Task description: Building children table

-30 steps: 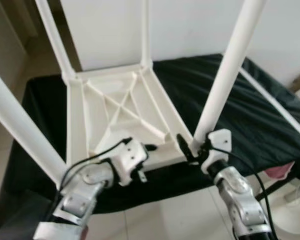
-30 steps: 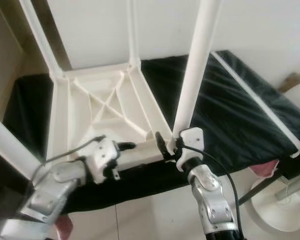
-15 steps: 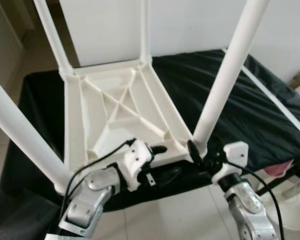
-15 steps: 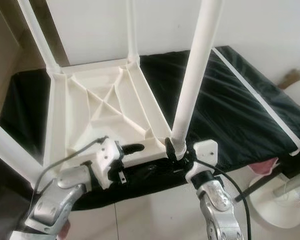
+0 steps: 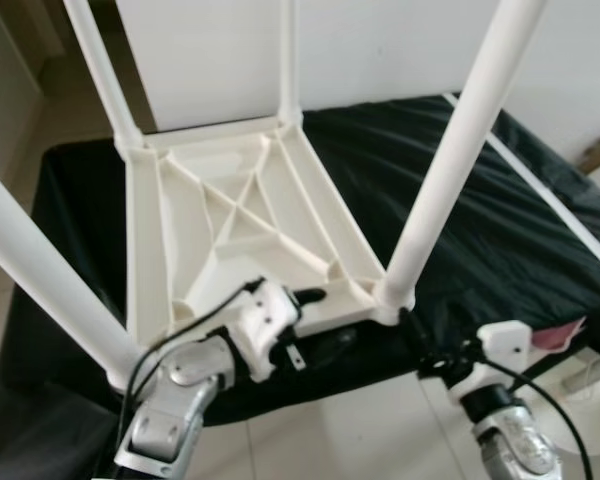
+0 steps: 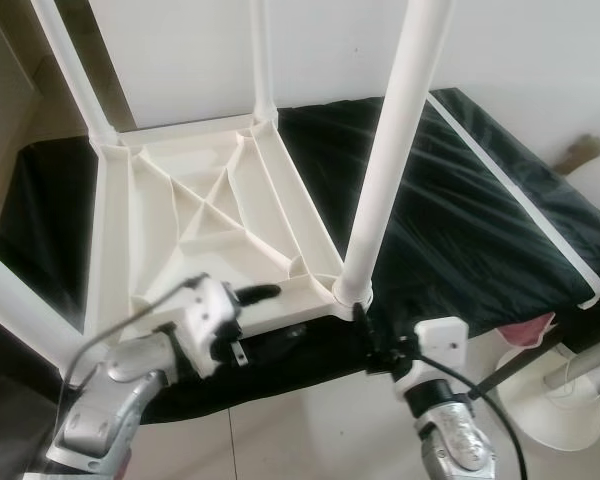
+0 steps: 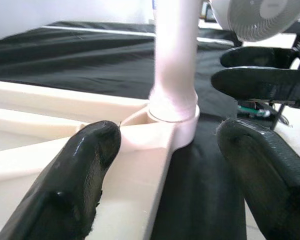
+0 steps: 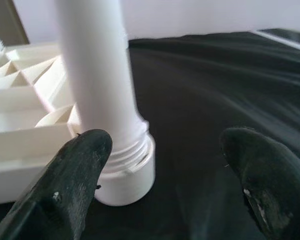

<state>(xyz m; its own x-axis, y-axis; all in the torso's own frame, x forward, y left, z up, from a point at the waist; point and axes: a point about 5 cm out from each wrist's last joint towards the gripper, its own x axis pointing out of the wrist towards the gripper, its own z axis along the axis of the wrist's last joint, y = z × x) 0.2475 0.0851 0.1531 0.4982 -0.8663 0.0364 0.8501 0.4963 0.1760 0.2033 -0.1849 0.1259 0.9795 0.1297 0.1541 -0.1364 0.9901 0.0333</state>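
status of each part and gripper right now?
table top: upside down on the black cloth, ribs up.
near right leg: standing in its corner socket.
left gripper: open, around the table's near edge.
right gripper: open, just short of that leg's base.

no text, label, brand, number or sign can be read on anything in these views.

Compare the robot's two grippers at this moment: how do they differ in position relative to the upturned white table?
The left gripper reaches the table's near edge, one finger over the frame; the right gripper hangs off the edge, just below the near-right leg, touching nothing. Both are open and point toward that corner.
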